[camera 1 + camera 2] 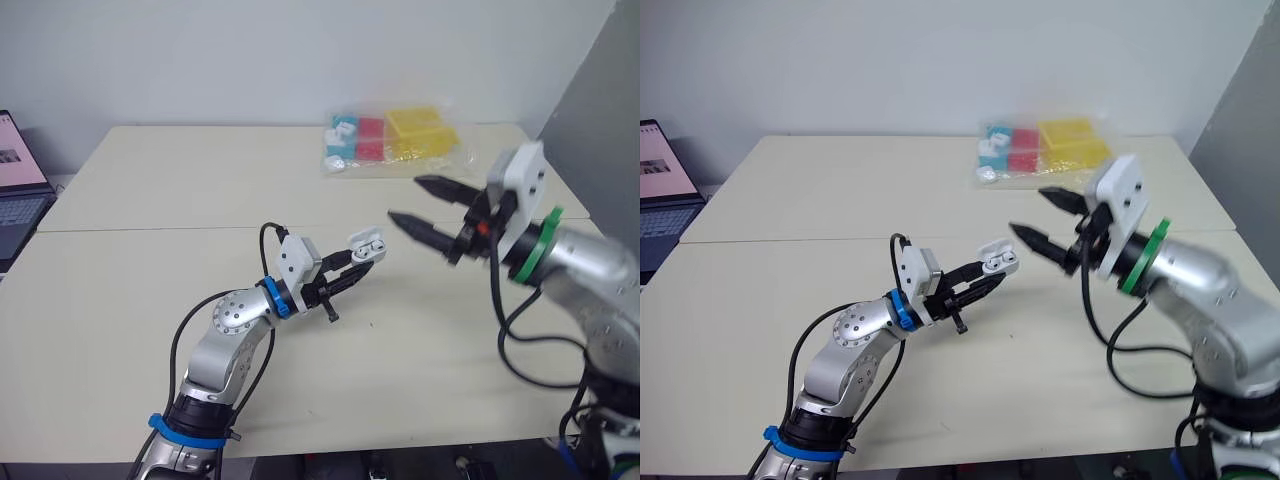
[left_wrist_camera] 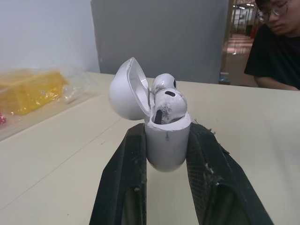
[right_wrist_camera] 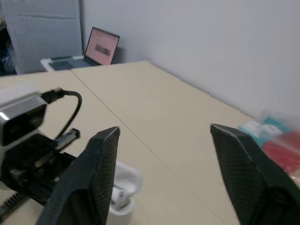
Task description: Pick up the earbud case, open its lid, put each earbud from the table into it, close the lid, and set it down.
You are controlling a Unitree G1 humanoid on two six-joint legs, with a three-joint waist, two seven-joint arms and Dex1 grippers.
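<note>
Above beige table (image 1: 170, 180), earbud case (image 1: 366, 243); pale wall (image 1: 250, 60).

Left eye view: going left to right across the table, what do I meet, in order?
laptop → left gripper, shut on the earbud case with its lid open → right gripper, open above the table

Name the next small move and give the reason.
Probably bring the right gripper, open and empty, onto the lid and press it shut: both earbuds already sit in the earbud case, which the left gripper holds.
</note>
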